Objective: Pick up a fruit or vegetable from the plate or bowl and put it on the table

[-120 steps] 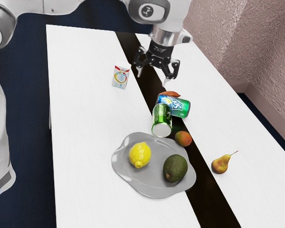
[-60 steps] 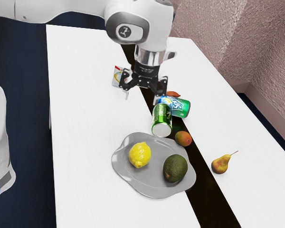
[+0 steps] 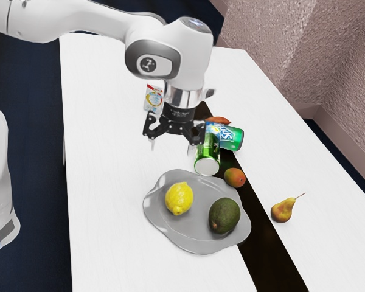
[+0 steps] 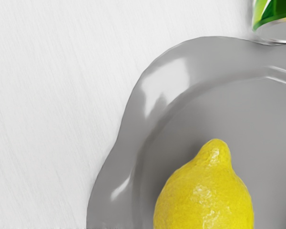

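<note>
End effector (image 3: 171, 146): hanging above the bench (image 3: 109, 201), fingers spread apart; from where I'm standing, I can't tell how high.
Lemon (image 3: 179, 198): on the grey plate (image 3: 198, 244), inside the rim, towards the plate's edge at the exterior view's left.
Avocado (image 3: 224, 215): on that same plate, by the rim at the exterior view's right.
Reddish mango (image 3: 235, 177): on the bench's dark stripe (image 3: 271, 255), just beside the plate's edge.
Pear (image 3: 282, 210): on the bench, between the stripe and the long edge at the exterior view's right.
Cans: a green one (image 3: 207, 162) close by the plate's far rim, a Sprite can (image 3: 231, 137) lying just behind it.
Orange-brown thing (image 3: 218, 120): beyond the Sprite, partly hidden.
Carton (image 3: 153, 99): towards the bench's far edge, partly behind the arm.
</note>
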You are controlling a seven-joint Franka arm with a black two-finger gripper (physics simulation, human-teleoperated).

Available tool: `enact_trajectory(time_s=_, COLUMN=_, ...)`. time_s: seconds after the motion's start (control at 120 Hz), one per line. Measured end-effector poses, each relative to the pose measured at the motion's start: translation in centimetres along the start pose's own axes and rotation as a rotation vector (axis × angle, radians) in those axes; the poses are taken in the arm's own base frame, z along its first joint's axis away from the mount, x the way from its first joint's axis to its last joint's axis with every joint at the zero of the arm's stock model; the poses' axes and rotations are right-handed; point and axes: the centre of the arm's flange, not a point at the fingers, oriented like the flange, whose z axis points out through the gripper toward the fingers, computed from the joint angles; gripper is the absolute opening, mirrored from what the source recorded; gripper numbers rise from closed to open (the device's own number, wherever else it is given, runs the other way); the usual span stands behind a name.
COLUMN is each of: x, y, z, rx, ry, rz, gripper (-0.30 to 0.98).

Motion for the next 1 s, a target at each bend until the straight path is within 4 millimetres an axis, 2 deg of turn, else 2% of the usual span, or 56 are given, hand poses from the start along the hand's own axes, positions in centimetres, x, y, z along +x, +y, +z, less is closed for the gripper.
enact_trajectory(time_s=0.242, x=-0.3, y=-0.2, z=1.6, rx=-0.007, ry=-0.019, rz=-0.039, gripper=0.69)
enact_trajectory(time_s=0.425, x=-1.1, y=1.2, z=3.4, rx=-0.002, ry=-0.04, rz=-0.041, gripper=0.69)
enact_trajectory(time_s=0.558, x=-0.9, y=2.1, z=4.6, rx=0.002, ry=-0.051, rz=-0.054, gripper=0.69)
enact_trajectory(time_s=1.0, x=-0.6, y=3.4, z=6.9, rx=-0.003, ry=-0.064, rz=-0.075, gripper=0.69)
